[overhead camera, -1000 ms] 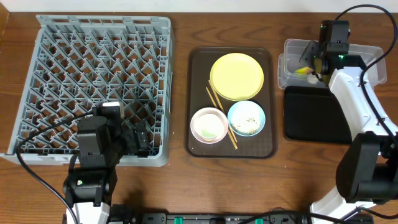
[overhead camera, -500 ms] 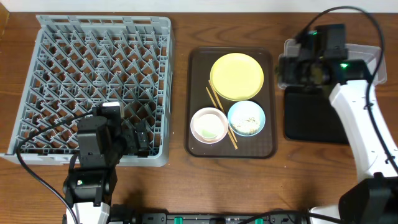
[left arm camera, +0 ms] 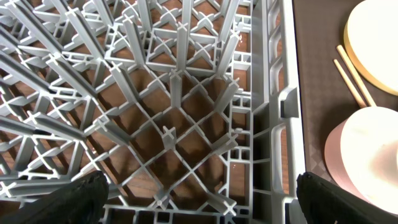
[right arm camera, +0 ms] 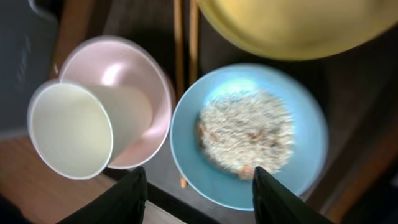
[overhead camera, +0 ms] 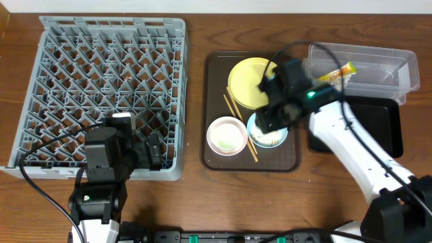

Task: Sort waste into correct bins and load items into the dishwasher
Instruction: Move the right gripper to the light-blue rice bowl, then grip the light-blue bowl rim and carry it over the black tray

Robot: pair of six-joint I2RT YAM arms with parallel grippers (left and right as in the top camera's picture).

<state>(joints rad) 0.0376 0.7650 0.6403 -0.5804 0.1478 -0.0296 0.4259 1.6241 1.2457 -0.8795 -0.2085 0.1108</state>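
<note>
- The right pincer (right arm camera: pixel 196 198) is seen open, empty, above the light blue bowl (right arm camera: pixel 186 146).
- The left pincer (left arm camera: pixel 208 198) is spread wide over the dish rack (left arm camera: pixel 174 106).
- The snack wrapper (overhead camera: pixel 335 71) is seen inside the clear tub (overhead camera: pixel 378 54).

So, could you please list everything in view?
large grey plastic dish rack: one, grey, left.
dark brown serving tray: one, brown, centre.
round yellow plate: one, yellow, tray's far end.
thin wooden chopsticks: two, wood, on tray.
pinkish-white bowl: one, pink, tray's near end.
small white cup: one, white, in pinkish bowl.
light blue bowl: one, blue, beside pinkish bowl.
rice-like food scraps: one pile, whitish-beige, in blue bowl.
clear plastic tub: one, clear, far right.
crumpled yellow wrapper: one, yellow, in tub.
shallow black rectangular tray: one, black, beside tub.
left pincer: one, black, open over rack.
right pincer: one, black, open above blue bowl.
</note>
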